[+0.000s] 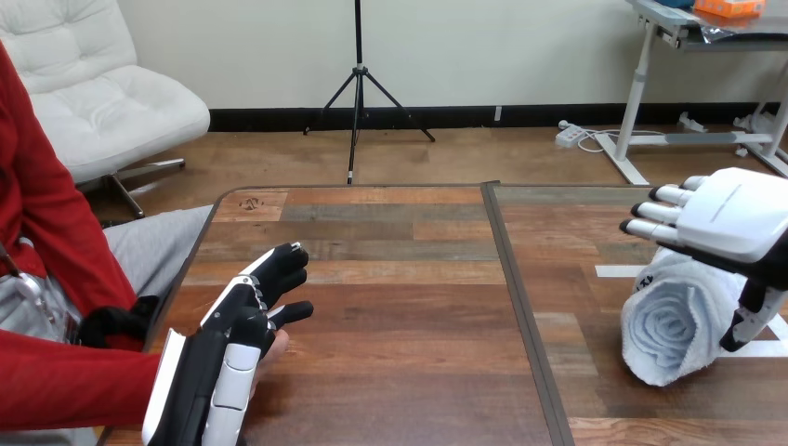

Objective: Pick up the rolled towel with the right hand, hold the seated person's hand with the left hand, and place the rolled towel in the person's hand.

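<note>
At the view's left edge, the person's red sleeve (74, 390) is being rested along the wooden table (390, 307). The person's hand (277, 353) is being covered from above by the robot's left hand (237, 325), so that just a sliver of it is being shown beside the thumb. Whether it is being clasped or merely overlaid cannot be told. Well apart, at the right, the rolled towel (669, 321) is being reached over by the right hand (739, 218). Its fingers (650, 223) are being held straight above the roll, not closed round it, and the thumb is being set against the roll's right side.

Of the 3 steps, none is being judged complete. Contact with the person's hand appears made, the pick-up appears barely begun, and the placing is left entirely.

Both robot hands are being read as hard parts, black with smooth white shells. The table is being read as 2 plank-patterned tops in mixed browns, divided by a dark seam (522, 316) and marked with white tape (618, 271) beside the towel. The towel, pale blue-grey and nubby, is being shown as a thick soft cylinder with its spiral end turned toward the camera. It is likely to give under pressure.
</note>
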You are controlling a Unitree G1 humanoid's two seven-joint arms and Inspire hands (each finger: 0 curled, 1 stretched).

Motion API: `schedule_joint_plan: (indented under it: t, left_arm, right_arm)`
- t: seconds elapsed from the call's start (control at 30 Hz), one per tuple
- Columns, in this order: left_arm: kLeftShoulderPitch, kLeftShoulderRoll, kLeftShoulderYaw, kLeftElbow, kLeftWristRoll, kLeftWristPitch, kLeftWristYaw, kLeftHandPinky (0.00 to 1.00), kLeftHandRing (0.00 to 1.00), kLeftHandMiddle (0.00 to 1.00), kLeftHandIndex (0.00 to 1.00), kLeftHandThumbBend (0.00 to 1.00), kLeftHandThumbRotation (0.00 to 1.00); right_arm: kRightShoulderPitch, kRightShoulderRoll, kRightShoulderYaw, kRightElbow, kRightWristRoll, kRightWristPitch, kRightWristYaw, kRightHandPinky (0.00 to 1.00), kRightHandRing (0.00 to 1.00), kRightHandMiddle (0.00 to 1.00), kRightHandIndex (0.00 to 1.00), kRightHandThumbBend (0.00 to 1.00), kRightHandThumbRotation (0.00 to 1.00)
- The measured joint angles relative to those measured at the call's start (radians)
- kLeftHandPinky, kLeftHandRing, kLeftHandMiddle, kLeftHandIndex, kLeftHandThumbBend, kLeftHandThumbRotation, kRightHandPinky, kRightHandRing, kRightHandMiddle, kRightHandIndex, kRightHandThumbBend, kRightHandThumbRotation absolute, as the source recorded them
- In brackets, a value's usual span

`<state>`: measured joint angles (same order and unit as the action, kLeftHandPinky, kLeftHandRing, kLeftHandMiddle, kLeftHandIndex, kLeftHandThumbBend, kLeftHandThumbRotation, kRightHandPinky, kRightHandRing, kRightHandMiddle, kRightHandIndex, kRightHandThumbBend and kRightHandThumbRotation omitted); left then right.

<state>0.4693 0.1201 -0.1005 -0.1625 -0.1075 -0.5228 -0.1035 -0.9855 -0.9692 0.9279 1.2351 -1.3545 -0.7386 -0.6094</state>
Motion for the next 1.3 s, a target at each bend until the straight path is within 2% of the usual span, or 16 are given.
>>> schedule_joint_plan:
  t: [0.2, 0.47, 0.6, 0.7, 0.97, 1.3]
  left_arm:
    - [0.0, 0.0, 0.0, 0.0, 0.0, 0.0, 0.001, 0.77, 0.87, 0.86, 0.81, 0.75, 1.0]
    - [0.0, 0.0, 0.001, 0.0, -0.002, 0.0, 0.001, 0.79, 0.87, 0.85, 0.82, 0.73, 1.0]
    - [0.0, 0.0, 0.001, 0.0, -0.002, -0.001, 0.001, 0.79, 0.87, 0.85, 0.81, 0.72, 1.0]
    - [0.0, 0.0, 0.002, 0.0, -0.002, -0.001, 0.001, 0.79, 0.87, 0.85, 0.81, 0.72, 1.0]
    - [0.001, 0.0, 0.003, 0.0, -0.001, -0.008, 0.003, 0.78, 0.86, 0.84, 0.81, 0.73, 1.0]
    - [0.001, 0.0, 0.003, 0.0, 0.001, -0.018, 0.016, 0.77, 0.85, 0.84, 0.81, 0.74, 1.0]
  right_arm:
    - [0.0, 0.018, 0.033, 0.004, -0.035, 0.018, 0.0, 0.99, 1.0, 1.0, 1.0, 1.0, 0.54]
    - [0.003, 0.038, 0.077, 0.011, -0.068, 0.028, -0.013, 0.95, 1.0, 1.0, 1.0, 1.0, 0.55]
    - [0.003, 0.045, 0.09, 0.016, -0.072, 0.03, -0.016, 0.97, 1.0, 1.0, 1.0, 1.0, 0.56]
    - [0.003, 0.051, 0.099, 0.02, -0.079, 0.043, -0.017, 0.94, 1.0, 1.0, 1.0, 1.0, 0.57]
    - [0.003, 0.066, 0.13, 0.031, -0.096, 0.075, -0.035, 0.88, 0.98, 1.0, 1.0, 1.0, 0.52]
    - [0.003, 0.08, 0.156, 0.042, -0.097, 0.1, -0.026, 0.86, 0.96, 1.0, 1.0, 1.0, 0.48]
